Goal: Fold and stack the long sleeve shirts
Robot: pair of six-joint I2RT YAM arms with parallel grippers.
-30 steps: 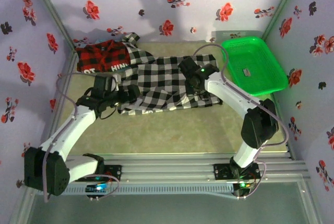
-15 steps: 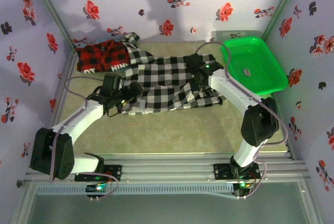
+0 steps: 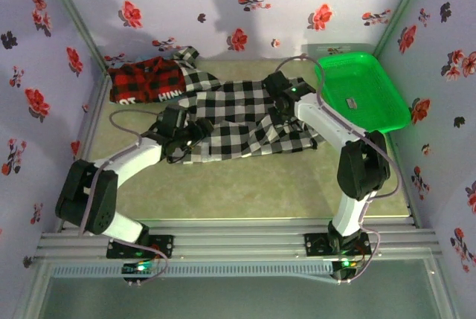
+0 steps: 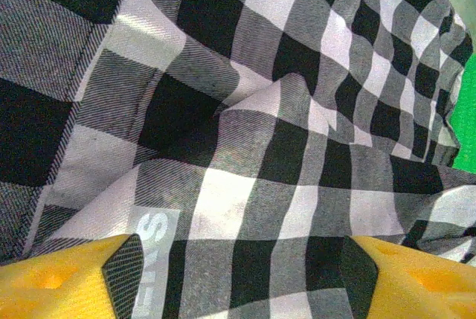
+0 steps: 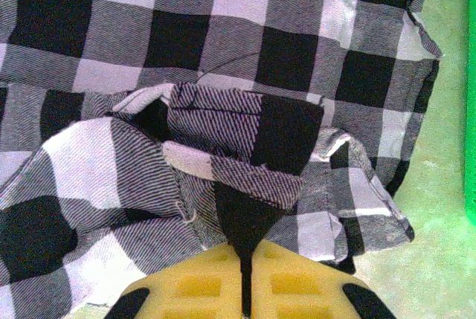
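The black-and-white checked shirt (image 3: 242, 137) lies rumpled across the middle of the table. The red-and-black plaid shirt (image 3: 145, 81) with white lettering lies at the back left, its edge under the checked one. My left gripper (image 3: 197, 129) is just above the checked shirt's left part. In the left wrist view the left gripper (image 4: 239, 267) is open, its yellow fingers (image 4: 74, 278) wide apart with checked cloth (image 4: 245, 148) lying between them. My right gripper (image 3: 277, 103) is at the shirt's back right. The right gripper (image 5: 242, 252) is shut on a dark fold of the checked shirt (image 5: 245, 133).
A green plastic basket (image 3: 349, 56) stands at the back right, close to the right arm; its green edge (image 5: 471, 111) shows beside the shirt. Bare table (image 3: 245, 185) lies between the shirts and the arm bases. Flowered walls close in the back and both sides.
The left gripper has moved right and farther over the checked shirt, its fingers narrowing. The right gripper has moved toward the back with its fold, drawing the cloth over.
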